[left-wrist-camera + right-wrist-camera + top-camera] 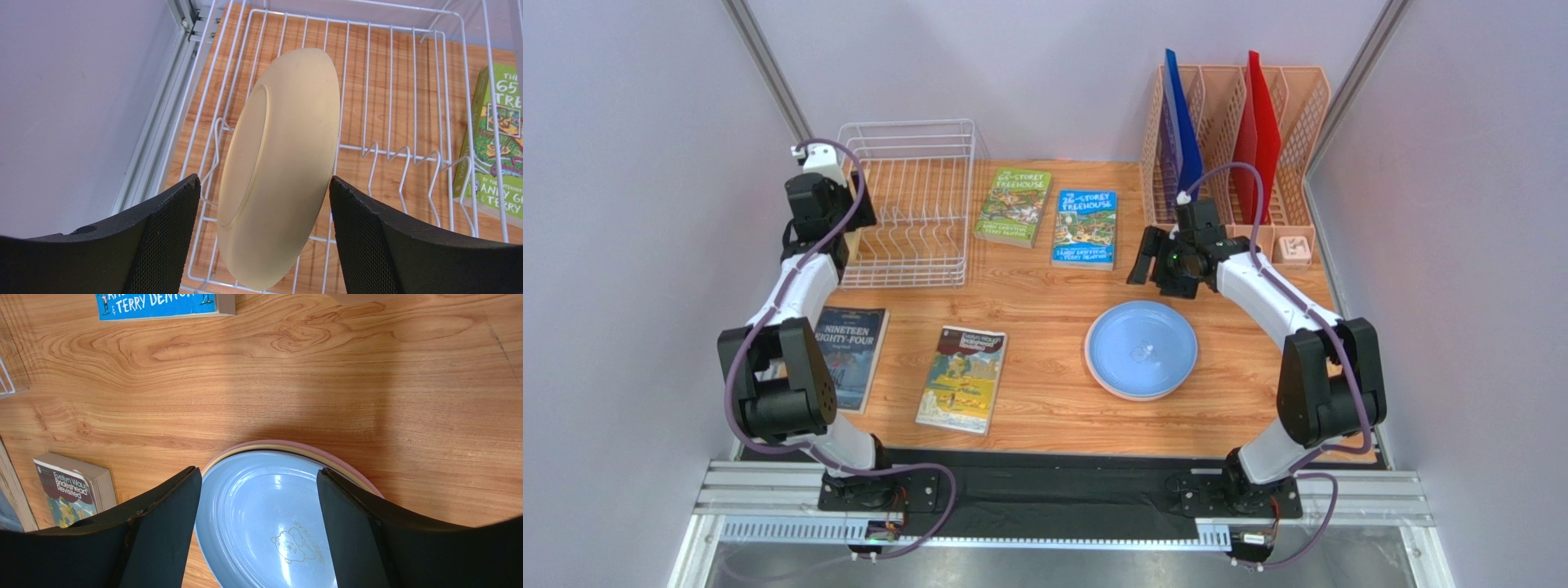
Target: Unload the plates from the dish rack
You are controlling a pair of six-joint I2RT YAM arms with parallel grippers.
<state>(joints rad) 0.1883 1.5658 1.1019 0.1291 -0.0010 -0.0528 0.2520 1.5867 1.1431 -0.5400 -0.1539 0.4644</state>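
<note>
One cream-tan plate (276,171) stands on its edge in the dish rack (913,208), leaning a bit among the wire prongs. The left pincer (263,184) is spread wide, with one black finger on each side of this plate. It is not squeezing it. The white wire rack sits at the far left of the wooden surface (1038,306).

The other three plates lie in a stack on the right part of the surface. The light blue plate (264,508) is on top, with a small bear drawing in its middle. Under it peek the rims of a second cream-tan plate (279,448) and, at the bottom, the pink plate (279,442). The right pincer (258,474) hangs over the stack — spread apart and holding nothing.

Just beside the rack lies a green Treehouse book (1014,206), then a blue Treehouse book (1085,228). Nearer the arms lie Nineteen Eighty-Four (848,355) and an Evelyn Waugh book (962,377). A peach file organiser (1241,123) stands at the far right — blue and red folders stick up in it.
</note>
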